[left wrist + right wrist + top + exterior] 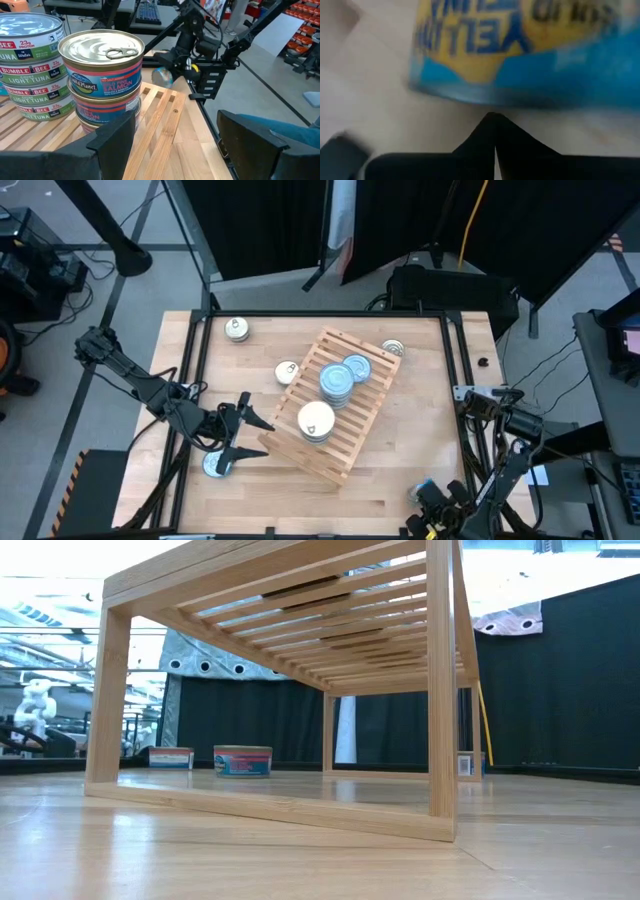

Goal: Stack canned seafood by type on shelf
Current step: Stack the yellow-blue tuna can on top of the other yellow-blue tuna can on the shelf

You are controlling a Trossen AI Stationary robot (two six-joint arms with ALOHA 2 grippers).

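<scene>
My left gripper [248, 430] stood spread beside the shelf's [300, 450] near edge; my right gripper [432, 498] was pressed together, near the table's [400, 480] front edge.

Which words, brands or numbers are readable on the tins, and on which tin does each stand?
"BUMBLE BEE", "LIGHT TUNA", "23g PROTEIN": stack of green-and-white labelled round tins.
"Wild Planet", "SALMON": pink-labelled silver pull-tab tin, top of the stack beside it.
Blue letters on the blue tin's yellow patch: upside down, blurred, partly readable ("YELL").
Low-view tin: too small.

One slatted wooden shelf [338, 405] carries two stacks: one of blue-topped tuna tins [338, 380], one of silver-topped salmon tins [316, 421]. Five single tins lie off the shelf: three silver-topped [236, 329], two blue [215, 465].
</scene>
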